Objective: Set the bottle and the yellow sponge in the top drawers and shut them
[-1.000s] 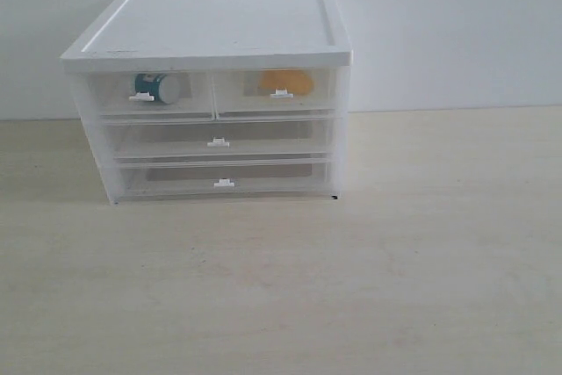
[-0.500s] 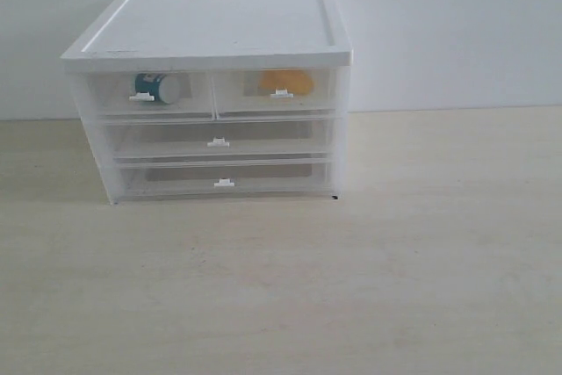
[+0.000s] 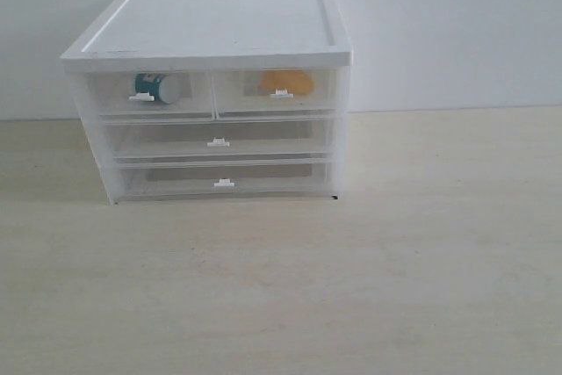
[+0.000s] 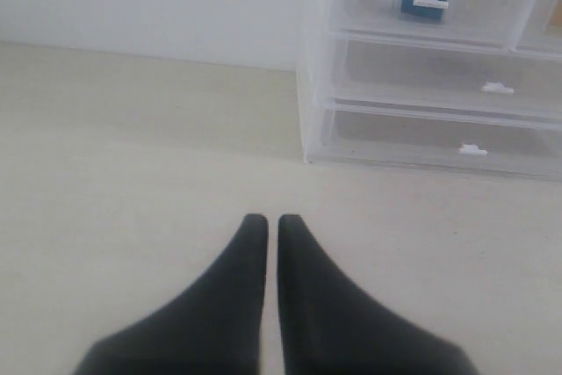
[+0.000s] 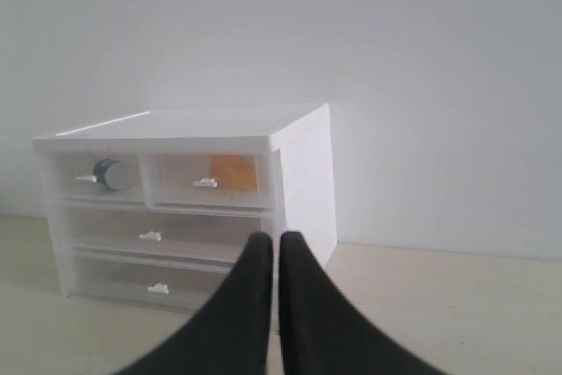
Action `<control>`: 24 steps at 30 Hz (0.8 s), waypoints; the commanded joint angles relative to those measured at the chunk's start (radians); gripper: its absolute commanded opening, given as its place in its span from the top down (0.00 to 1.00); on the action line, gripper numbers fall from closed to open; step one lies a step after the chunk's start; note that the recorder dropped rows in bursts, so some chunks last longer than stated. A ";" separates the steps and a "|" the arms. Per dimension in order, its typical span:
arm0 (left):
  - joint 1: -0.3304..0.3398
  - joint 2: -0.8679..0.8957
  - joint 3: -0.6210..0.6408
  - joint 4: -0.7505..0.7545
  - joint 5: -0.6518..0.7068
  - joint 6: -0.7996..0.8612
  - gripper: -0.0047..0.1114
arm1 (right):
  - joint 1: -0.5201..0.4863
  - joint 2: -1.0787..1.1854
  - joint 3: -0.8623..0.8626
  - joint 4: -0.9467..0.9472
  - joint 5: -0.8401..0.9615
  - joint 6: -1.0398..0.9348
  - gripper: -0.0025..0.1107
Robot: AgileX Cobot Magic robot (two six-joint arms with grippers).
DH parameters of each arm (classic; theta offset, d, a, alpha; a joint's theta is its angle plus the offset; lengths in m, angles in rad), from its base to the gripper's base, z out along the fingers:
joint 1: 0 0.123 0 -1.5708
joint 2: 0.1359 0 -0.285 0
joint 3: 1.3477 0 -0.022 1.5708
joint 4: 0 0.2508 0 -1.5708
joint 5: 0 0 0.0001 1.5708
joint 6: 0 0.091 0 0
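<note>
With the bottle [image 3: 161,88] and the yellow sponge [image 3: 285,82] inside the shut top drawers [image 3: 195,96], the task looks done; my left end effector [image 4: 265,221] and right end effector [image 5: 268,239] are closed, empty.

Bright, even, diffuse light washes the exterior view pale. The white cabinet [image 3: 219,28] top nearly merges with the wall [image 3: 457,24], and a faint shadow lies on the tabletop [image 3: 44,160] at the cabinet's nine o'clock. Every view is slightly soft. The left claw [image 4: 265,219] and right claw [image 5: 268,239] appear dark and blurred. The right wrist view is greyer, with a glare streak on the cabinet top.
</note>
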 commanded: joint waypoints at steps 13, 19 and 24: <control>-0.004 -0.003 0.004 0.009 0.001 0.001 0.93 | 0.002 -0.005 0.005 0.259 0.174 -0.277 0.98; -0.004 -0.003 0.004 0.009 0.001 0.001 0.93 | 0.002 -0.005 0.005 0.259 0.318 -0.284 0.98; -0.004 -0.003 0.004 0.009 0.001 0.001 0.93 | 0.002 -0.005 0.005 0.252 0.413 -0.337 0.98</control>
